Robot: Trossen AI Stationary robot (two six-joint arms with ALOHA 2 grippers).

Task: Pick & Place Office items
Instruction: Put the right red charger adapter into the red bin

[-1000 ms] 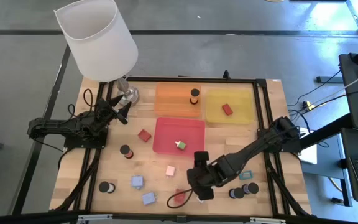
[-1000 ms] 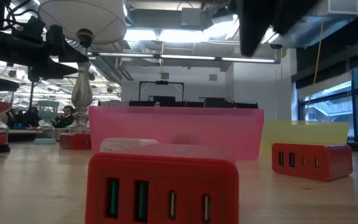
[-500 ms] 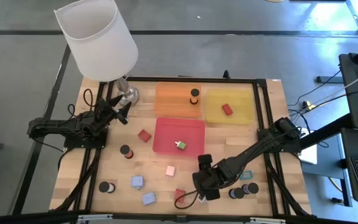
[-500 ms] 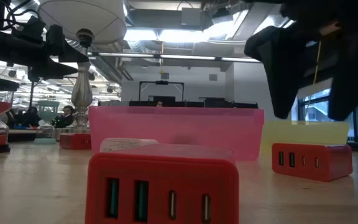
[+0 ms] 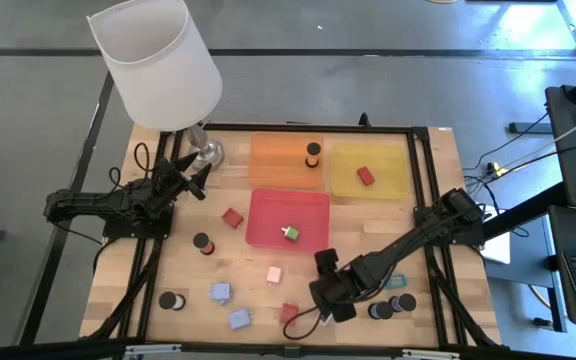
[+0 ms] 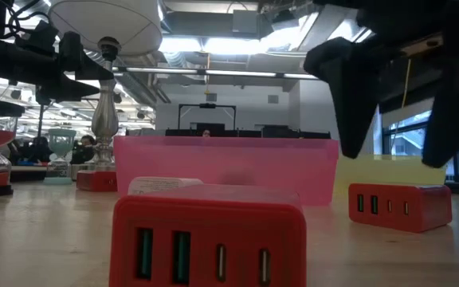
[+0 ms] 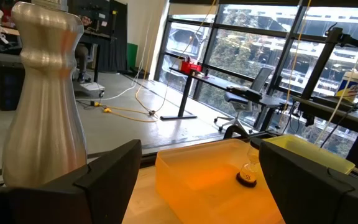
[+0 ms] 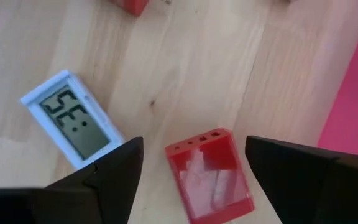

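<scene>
- My right gripper (image 5: 320, 298) hangs low over the front of the wooden table (image 5: 188, 275), its two dark fingers (image 8: 98, 180) spread wide and grasping nothing
- Through my right wrist camera, a small red plastic block with ports along one end (image 8: 210, 175) lies flat on the wood in line with the gap between those fingers; neither finger touches it
- Close beside that block lies a small flat white rectangle with a grey digit display (image 8: 73, 121), also on the bare wood
- From the low camera the same two fingers show apart, above the table, with empty air between them
- My left gripper (image 5: 196, 180) waits at the back left, released and empty, just beside the silver lamp stem (image 7: 42, 93) under the white shade (image 5: 158, 60)
- The deep orange bin (image 5: 273, 165) holds one small hourglass with black ends (image 5: 313, 153)
- The deep yellow bin (image 5: 388, 180) holds one red block (image 5: 365, 176)
- The deep red-pink bin (image 5: 268, 225) holds one small green block (image 5: 289, 233)
- Loose on the table: a dark red block (image 5: 232, 217), an hourglass, a pink block (image 5: 274, 274), two lavender-blue blocks (image 5: 220, 292), another hourglass near the front left (image 5: 170, 301)
- To the right of my right gripper lie a small teal rectangle (image 5: 397, 283) and a pair of hourglasses side by side
</scene>
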